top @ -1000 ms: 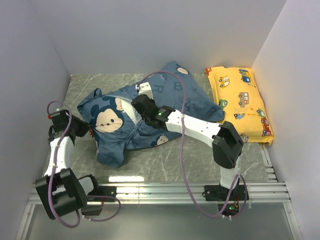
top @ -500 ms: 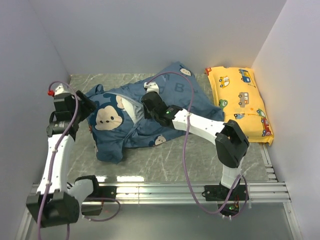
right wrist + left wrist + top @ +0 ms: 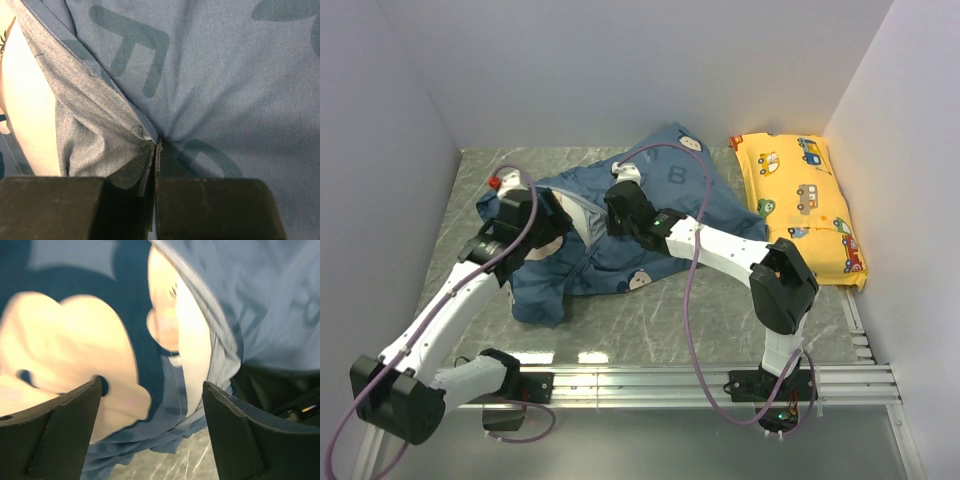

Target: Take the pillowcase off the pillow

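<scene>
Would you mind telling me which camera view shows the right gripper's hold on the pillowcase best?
The right wrist view: the right gripper has its fingers shut on a fold of the pillowcase. The top external view shows only the arm over the fabric; the left wrist view shows fabric, not that grip.

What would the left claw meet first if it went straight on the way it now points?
Probably the pillowcase: its mouse-face print lies straight ahead of the open left claw, though depth is unclear.
</scene>
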Motion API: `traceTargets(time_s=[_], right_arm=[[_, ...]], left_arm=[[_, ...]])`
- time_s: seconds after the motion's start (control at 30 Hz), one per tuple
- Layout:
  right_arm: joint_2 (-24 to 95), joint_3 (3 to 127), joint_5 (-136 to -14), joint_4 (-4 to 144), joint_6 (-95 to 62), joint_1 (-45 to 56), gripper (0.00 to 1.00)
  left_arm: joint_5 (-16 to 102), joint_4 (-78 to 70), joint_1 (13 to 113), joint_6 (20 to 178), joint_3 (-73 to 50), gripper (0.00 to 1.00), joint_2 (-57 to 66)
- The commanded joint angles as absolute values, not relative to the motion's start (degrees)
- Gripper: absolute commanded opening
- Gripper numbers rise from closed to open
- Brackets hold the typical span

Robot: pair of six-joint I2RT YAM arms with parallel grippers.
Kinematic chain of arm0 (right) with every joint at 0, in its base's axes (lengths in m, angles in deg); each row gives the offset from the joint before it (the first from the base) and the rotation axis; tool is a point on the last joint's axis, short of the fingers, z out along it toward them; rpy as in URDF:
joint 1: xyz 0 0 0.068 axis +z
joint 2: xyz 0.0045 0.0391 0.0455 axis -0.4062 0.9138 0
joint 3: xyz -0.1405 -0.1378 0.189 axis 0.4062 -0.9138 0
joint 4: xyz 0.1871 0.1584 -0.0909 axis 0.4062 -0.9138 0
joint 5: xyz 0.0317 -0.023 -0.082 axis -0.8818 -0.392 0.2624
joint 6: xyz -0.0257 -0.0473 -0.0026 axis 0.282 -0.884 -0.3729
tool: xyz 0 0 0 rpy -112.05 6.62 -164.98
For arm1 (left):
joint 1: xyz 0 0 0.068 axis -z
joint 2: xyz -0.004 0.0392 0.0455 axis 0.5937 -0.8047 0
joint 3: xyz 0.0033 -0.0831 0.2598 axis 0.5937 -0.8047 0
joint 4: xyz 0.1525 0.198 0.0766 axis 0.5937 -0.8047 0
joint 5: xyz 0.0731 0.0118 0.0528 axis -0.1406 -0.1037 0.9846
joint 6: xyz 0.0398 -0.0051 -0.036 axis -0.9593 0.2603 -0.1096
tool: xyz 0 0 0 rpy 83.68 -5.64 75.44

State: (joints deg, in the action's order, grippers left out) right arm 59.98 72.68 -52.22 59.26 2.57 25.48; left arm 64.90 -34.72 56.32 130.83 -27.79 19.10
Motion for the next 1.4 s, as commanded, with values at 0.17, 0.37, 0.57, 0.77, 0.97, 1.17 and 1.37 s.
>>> traceTargets(time_s=[0.17, 0.37, 0.57, 0.77, 0.97, 1.17, 1.37], right_arm=[[61.96, 71.36, -55.75, 57.76, 4.91, 24.46, 0.0], [62.05, 71.09, -57.51, 58.03, 5.18, 21.92, 0.0], [62.05, 69.87, -59.88, 58.02, 6.67, 16.83, 0.0], [61.35, 67.5, -60.41, 58.73, 8.86, 12.6, 0.0], [57.57, 59.85, -63.05, 64.08, 13.7, 7.24, 0.0], [55.63, 55.54, -66.82, 69.18, 14.49, 7.67, 0.0], [53.0, 58.25, -65.0, 66.03, 9.14, 11.44, 0.0]], left_arm=[[75.15, -36.62, 63.14, 135.26, -23.8, 0.89, 11.36], [79.29, -37.6, 63.23, 135.88, -24.58, 0.76, 9.85], [81.57, -41.38, 63.14, 134.91, -23.27, 0.18, 11.6], [81.4, -44.72, 59.21, 133.42, -25.19, 0.0, 17.04], [67.53, -40.34, 38.06, 129.99, -35.56, 0.0, 27.06], [52.77, -32.61, 33.52, 130.95, -44.44, 0.0, 22.44], [48.71, -24.25, 34.13, 133.86, -50.6, 0.01, 18.99]])
